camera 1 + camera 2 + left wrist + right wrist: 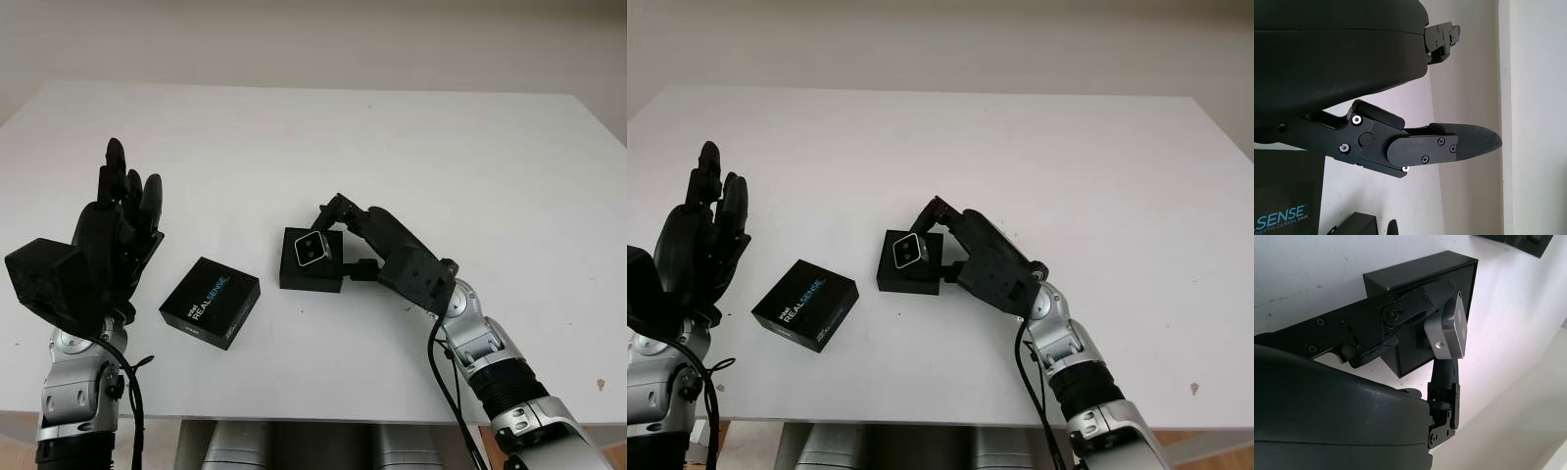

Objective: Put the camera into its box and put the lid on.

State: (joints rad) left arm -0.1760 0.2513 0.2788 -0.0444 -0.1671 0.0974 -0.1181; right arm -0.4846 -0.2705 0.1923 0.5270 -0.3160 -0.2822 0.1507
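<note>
Printed "REALSENSE" in white and blue on the black lid, lying flat on the table left of the box. Silver camera grasped by the right hand over the box, lenses facing up. Left hand released, raised left of the lid.

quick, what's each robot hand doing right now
Left robot hand: open, raised beside the lid.
Right robot hand: shut on the camera, over the box.
</note>
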